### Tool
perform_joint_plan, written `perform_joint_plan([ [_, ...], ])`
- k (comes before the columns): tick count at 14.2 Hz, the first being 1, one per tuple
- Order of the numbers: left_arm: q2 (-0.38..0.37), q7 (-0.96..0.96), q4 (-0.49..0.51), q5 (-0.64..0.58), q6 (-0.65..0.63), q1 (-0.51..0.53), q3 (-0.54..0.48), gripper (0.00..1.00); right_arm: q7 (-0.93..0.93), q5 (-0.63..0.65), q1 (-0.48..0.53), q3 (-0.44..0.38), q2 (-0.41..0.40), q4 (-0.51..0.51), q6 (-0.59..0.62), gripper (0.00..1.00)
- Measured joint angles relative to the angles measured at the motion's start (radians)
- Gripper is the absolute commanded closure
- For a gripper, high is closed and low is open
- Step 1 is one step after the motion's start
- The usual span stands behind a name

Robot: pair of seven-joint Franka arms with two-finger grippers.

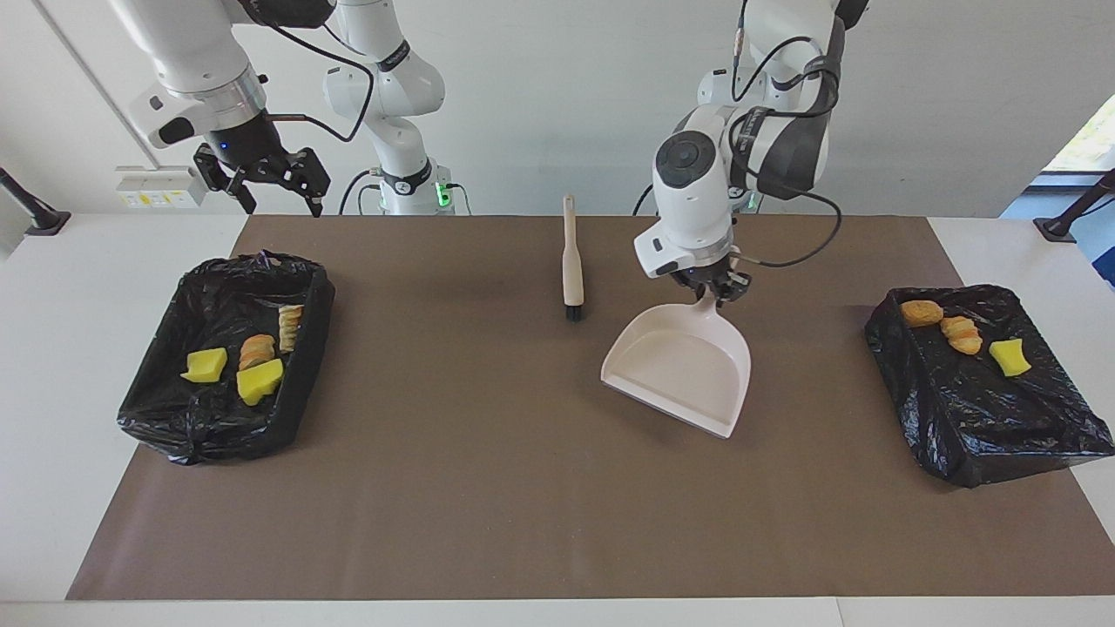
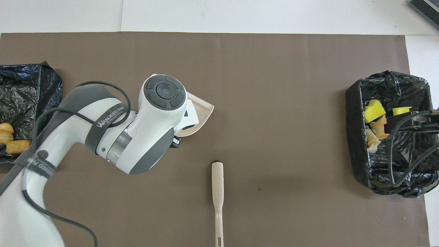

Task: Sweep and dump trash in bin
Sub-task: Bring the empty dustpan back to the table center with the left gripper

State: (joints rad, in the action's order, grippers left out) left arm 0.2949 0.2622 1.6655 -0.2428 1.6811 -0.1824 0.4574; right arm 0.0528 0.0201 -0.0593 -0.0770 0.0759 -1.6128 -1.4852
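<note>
Your trash is all binned: four scraps (image 1: pixel 239 361), two yellow sponge chunks and two tan bread-like pieces, lie in the black-lined bin (image 1: pixel 165 418) at the right arm's end of the surface, and three more scraps (image 1: pixel 958 335), two orange-tan pieces and one yellow chunk, lie in the second black-lined bin (image 1: pixel 984 435) at the left arm's end. You see the pale pink dustpan (image 1: pixel 684 370) between the two bins, near the middle of the brown mat (image 1: pixel 488 488), its open mouth pointing away from the robots; whether its lip touches the mat you cannot tell. Your left pincer (image 1: pixel 714 289) is clamped narrow on the dustpan's handle, and in the overhead view the left arm hides most of the pan, with only a corner showing. Just beside the dustpan, toward the right arm's end, the beige brush (image 1: pixel 571 261) lies flat on the mat, its dark bristles pointing away from the robots. Your right pincer (image 1: pixel 272 185) hangs high with its fingers spread wide, holding nothing, above the first bin.
</note>
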Motion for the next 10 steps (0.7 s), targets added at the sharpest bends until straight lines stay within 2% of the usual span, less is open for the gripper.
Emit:
perform_joint_plan([
  [2,0.078,0.221,-0.061,0.06,0.091,-0.029,0.007,1.0,-0.003,-0.001,0.0,-0.001,0.004,-0.001,0.008,0.0],
  [4,0.14,0.354,-0.102,0.107,0.199,-0.042,0.015,1.0,-0.011,-0.001,0.0,-0.001,0.005,-0.003,0.008,0.0],
  [7,0.189,0.395,-0.137,0.114,0.263,-0.057,0.022,1.0,-0.072,-0.001,0.001,-0.003,0.006,-0.018,0.008,0.0],
  [9,0.219,0.396,-0.158,0.079,0.266,-0.078,0.023,1.0,-0.083,0.002,0.0,-0.003,0.006,-0.028,0.006,0.0],
  [10,0.233,0.398,-0.164,0.056,0.266,-0.092,0.024,0.97,-0.085,0.007,-0.001,-0.002,0.008,-0.034,-0.006,0.0],
])
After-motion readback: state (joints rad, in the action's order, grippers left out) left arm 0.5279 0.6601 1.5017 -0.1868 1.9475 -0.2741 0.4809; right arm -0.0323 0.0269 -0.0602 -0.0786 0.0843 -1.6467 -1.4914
